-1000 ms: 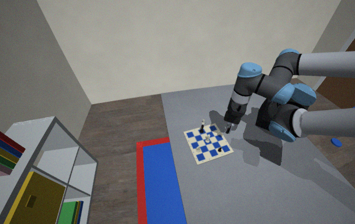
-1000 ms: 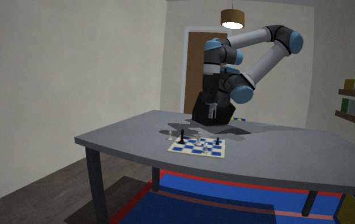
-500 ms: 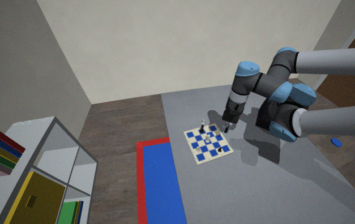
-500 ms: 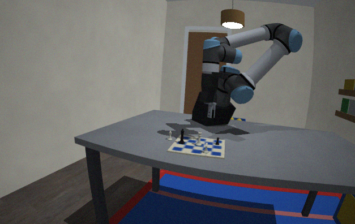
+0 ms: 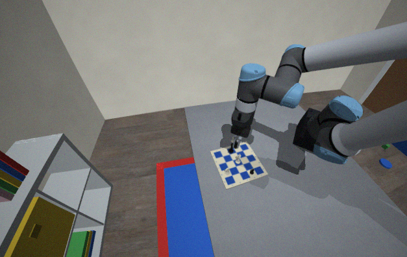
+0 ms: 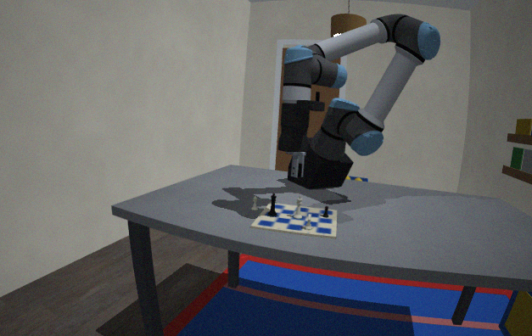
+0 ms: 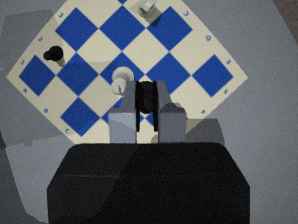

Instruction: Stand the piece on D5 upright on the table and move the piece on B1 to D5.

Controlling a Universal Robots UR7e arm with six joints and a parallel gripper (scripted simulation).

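Observation:
My gripper (image 5: 236, 142) (image 6: 296, 170) (image 7: 146, 96) is empty and well above the table, over one edge of the blue and cream board (image 5: 229, 185) (image 6: 260, 225) (image 7: 213, 76). A tall black piece (image 5: 231, 150) (image 6: 272, 204), two white pieces (image 5: 238, 159) (image 5: 228, 172) (image 6: 299, 206) (image 6: 308, 221) and a black pawn (image 5: 252, 171) (image 6: 326, 210) (image 7: 53, 52) stand on the board. Another white piece (image 6: 254, 203) stands upright on the table just off the board's corner.
The grey table (image 5: 283, 211) (image 6: 391, 238) carries the board and the robot's dark base (image 6: 321, 171) just behind it. A white shelf unit (image 5: 56, 195) and a red and blue rug (image 5: 182, 208) are on the floor beside the table.

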